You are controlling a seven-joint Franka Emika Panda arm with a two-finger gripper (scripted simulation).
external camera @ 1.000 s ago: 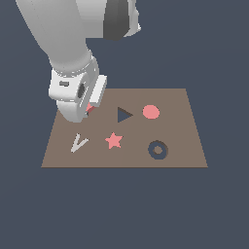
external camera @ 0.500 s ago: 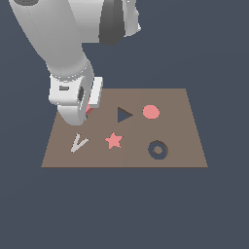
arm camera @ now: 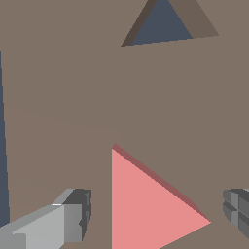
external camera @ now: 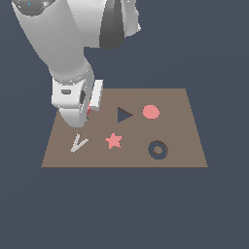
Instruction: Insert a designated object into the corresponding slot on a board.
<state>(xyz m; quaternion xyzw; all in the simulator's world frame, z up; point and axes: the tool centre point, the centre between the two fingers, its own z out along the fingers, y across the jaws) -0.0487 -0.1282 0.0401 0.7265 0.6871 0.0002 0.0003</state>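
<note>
**Salmon block sat between spread fingers, not yet pinched**

Grey fingers (arm camera: 73, 214) of the gripper (arm camera: 155, 214) stood spread either side of the triangular block (arm camera: 146, 204), clear of its edges. It lay on the brown board (external camera: 180, 146), near the navy triangular slot (external camera: 124, 115). I'd have centred on the block before closing, then matched its corners to the slot. Since a second earlier, the gripper had sunk lower.

A flat, uniform dark slate-blue ground (external camera: 214, 209) fills the exterior view on every side, with no seam, wall, window or furniture showing. The light is even and soft, casting no strong shadows. In the wrist view a narrow strip of the same dark blue ground (arm camera: 2, 146) shows.
</note>
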